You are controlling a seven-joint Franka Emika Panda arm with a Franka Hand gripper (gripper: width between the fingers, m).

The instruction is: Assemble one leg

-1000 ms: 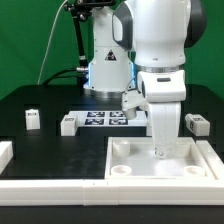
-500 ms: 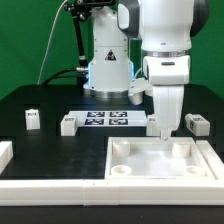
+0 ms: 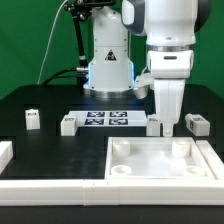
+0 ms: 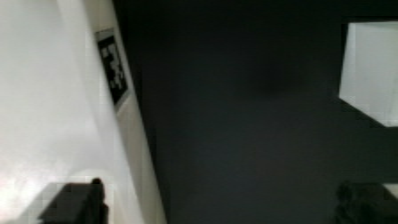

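The white robot arm is hanging straight down over the far side of the black table. Its two dark fingers are standing spread wide apart, released and grasping nothing. In the wrist view bare black table and the edge of a white surface are showing between them.

The leg, a small white plastic rectangular block, is resting on the table just beside the arm's lower end, on the exterior view's left of it and partly hidden by it. It is sitting near the far edge of the large white square panel with round corner sockets, which is lying flat in the foreground.

A second small white block is lying on the exterior view's right of the arm. Two more white blocks are sitting well apart from it toward the exterior view's left. The marker board, thin, flat and white with black tags, is lying between the nearer of those two blocks and the leg.

In the wrist view a broad white surface bearing a black-and-white tag is filling one side, and a plain white block face is showing at the other. I cannot tell which parts these are.
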